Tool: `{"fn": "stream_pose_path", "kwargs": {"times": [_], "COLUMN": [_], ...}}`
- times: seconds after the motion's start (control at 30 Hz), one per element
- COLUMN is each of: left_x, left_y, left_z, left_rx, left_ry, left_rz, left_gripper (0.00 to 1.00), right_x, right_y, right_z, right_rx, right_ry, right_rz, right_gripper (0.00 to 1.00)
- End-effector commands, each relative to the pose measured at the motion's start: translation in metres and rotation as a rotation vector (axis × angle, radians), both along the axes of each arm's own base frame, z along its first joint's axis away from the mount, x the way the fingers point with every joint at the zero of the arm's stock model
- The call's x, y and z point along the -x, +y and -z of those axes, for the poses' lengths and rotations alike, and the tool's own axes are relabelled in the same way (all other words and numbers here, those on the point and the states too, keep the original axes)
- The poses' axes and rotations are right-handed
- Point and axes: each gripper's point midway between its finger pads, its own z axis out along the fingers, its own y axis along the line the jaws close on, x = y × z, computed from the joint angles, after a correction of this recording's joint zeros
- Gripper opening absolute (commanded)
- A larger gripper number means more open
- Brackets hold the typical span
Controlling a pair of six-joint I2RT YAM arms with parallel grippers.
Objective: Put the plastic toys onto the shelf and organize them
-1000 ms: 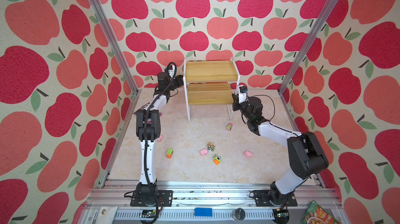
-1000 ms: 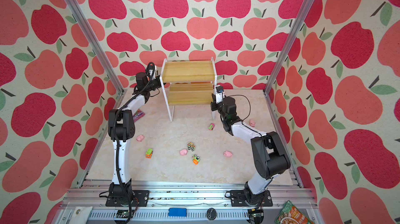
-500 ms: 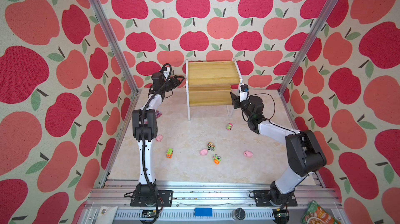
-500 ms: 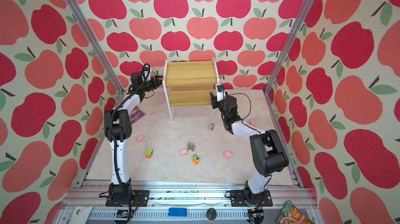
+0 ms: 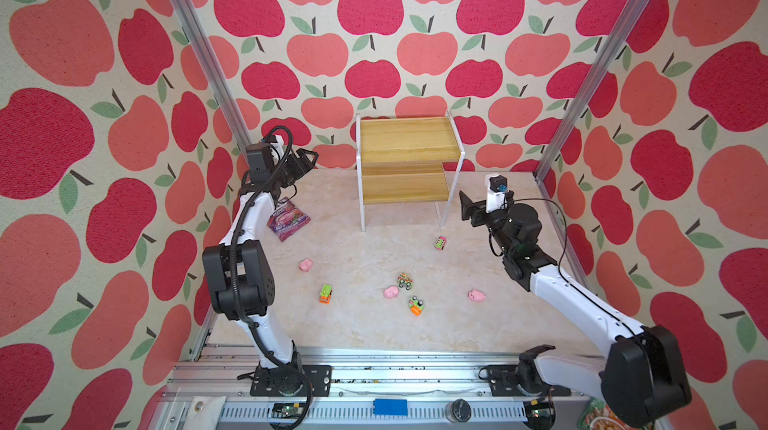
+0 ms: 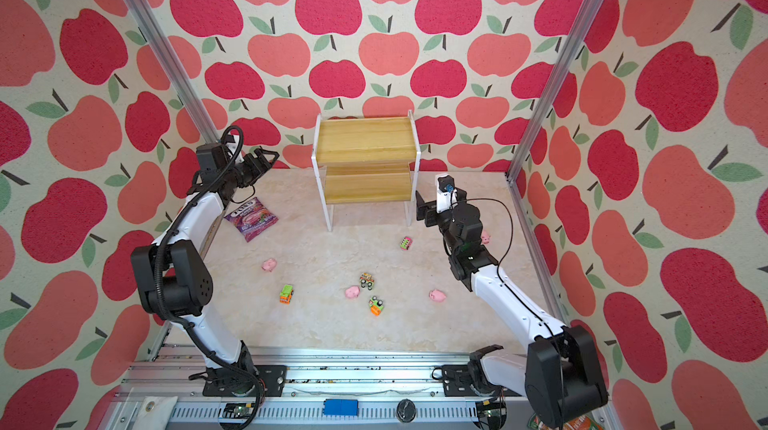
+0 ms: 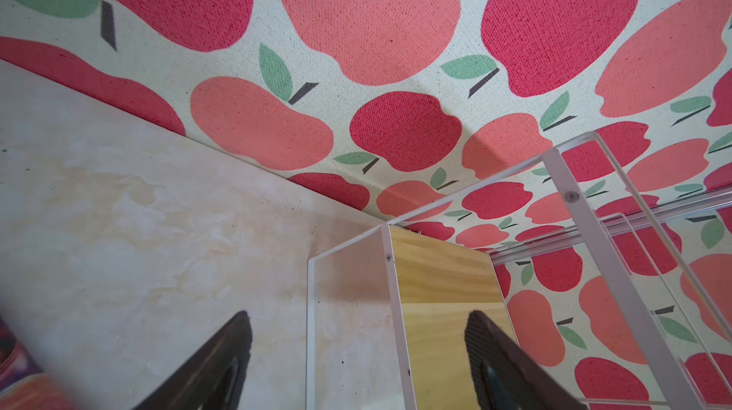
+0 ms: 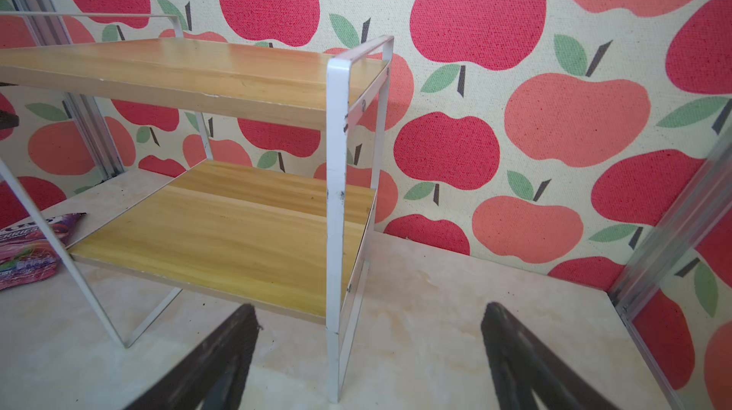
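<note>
Letting go of the shelf, the left claw and right claw have backed off its white side frames, both wide open and empty. It stands upright at the back of the worktop, long axis crosswise, open front facing the arms, probably ready for loading. Every toy, like the green car, lies on the worktop before it.

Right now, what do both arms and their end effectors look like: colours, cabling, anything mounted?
Both arms have white links and bulky black joint housings. The left arm carries a thick black ribbed hose; the right arm a thin black cable. The left end effector and right end effector have black textured fingers. A white wrist block with a blue part tops the right one.
</note>
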Motion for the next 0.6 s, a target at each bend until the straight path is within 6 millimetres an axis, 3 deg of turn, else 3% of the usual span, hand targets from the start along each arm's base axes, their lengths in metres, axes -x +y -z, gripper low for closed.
{"fn": "stream_pose_path", "kwargs": {"times": [0.0, 0.1, 0.23, 0.33, 0.43, 0.57], "left_x": [0.047, 0.089, 0.140, 0.169, 0.190, 0.198], "left_y": [0.007, 0.010, 0.004, -0.003, 0.005, 0.023], "left_z": [0.044, 0.066, 0.095, 0.112, 0.125, 0.140], "left_rx": [-0.130, -0.187, -0.192, -0.159, -0.072, 0.141], "left_ry": [0.207, 0.347, 0.490, 0.553, 0.621, 0.626], "left_rz": [-0.048, -0.061, -0.036, -0.018, -0.072, -0.166], "left_gripper": [0.88, 0.88, 0.86, 0.85, 0.83, 0.80], "right_x": [0.025, 0.052, 0.095, 0.128, 0.152, 0.159], "right_y": [-0.003, 0.015, 0.062, 0.111, 0.165, 0.253], "right_z": [0.051, 0.071, 0.092, 0.106, 0.113, 0.119], "right_rx": [0.046, 0.101, 0.203, 0.286, 0.368, 0.544], "right_ry": [0.198, 0.260, 0.287, 0.281, 0.268, 0.156], "right_rz": [0.028, -0.042, -0.241, -0.449, -0.643, -0.799], "right_gripper": [0.91, 0.89, 0.88, 0.86, 0.85, 0.83]}}
